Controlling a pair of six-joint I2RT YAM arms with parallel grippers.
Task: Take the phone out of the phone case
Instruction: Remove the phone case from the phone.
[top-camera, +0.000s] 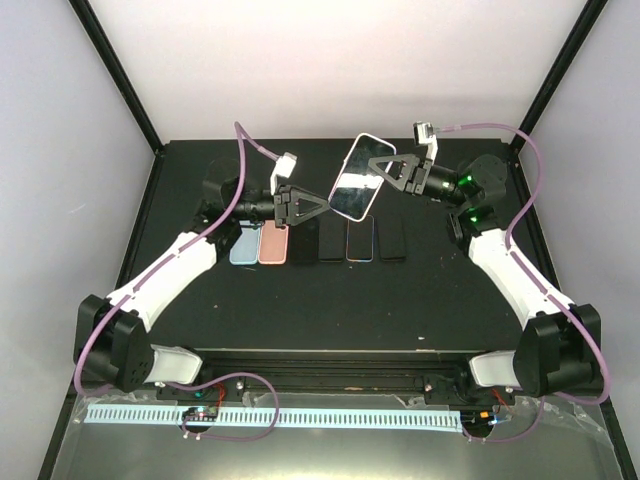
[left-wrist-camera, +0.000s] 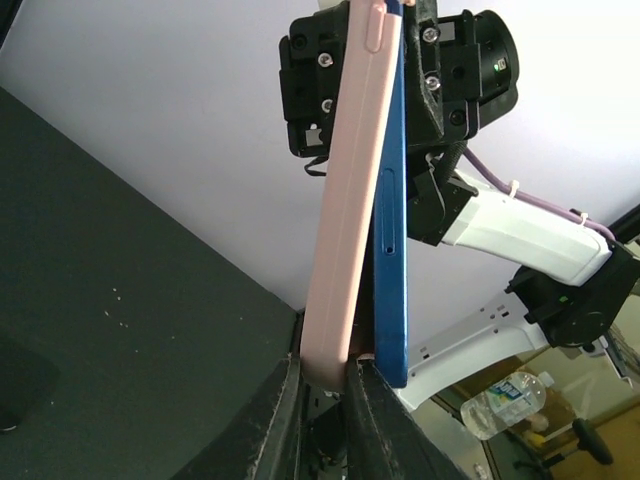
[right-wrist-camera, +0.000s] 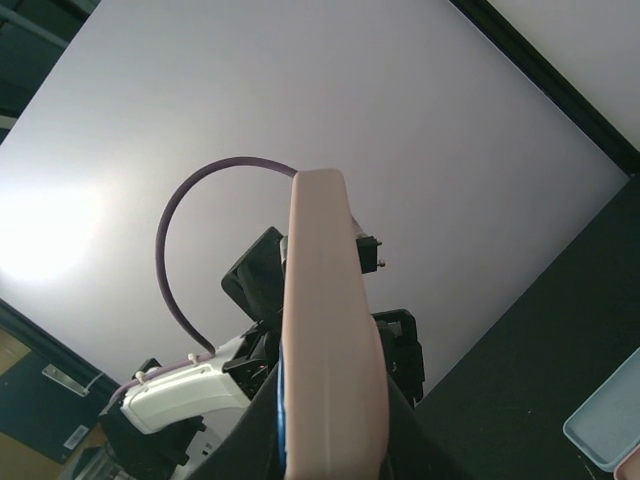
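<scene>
- The black tabletop (top-camera: 300, 300) carries a row of spare handsets and cases (top-camera: 330, 240), from light blue and pink at the left to dark ones at the right.
- The left arm (top-camera: 170, 265) and the right arm (top-camera: 510, 265) both reach inward and meet above that row.
- The pink phone case (left-wrist-camera: 345, 200) is held in the air between them, off the tabletop.
- The blue phone (left-wrist-camera: 392, 250) lies along the case. Its lower end sits just outside the case edge.
- The left pincer (top-camera: 320, 206) is clamped on the case's lower end.
- The right pincer (top-camera: 376, 168) is closed on the case's opposite end.
</scene>
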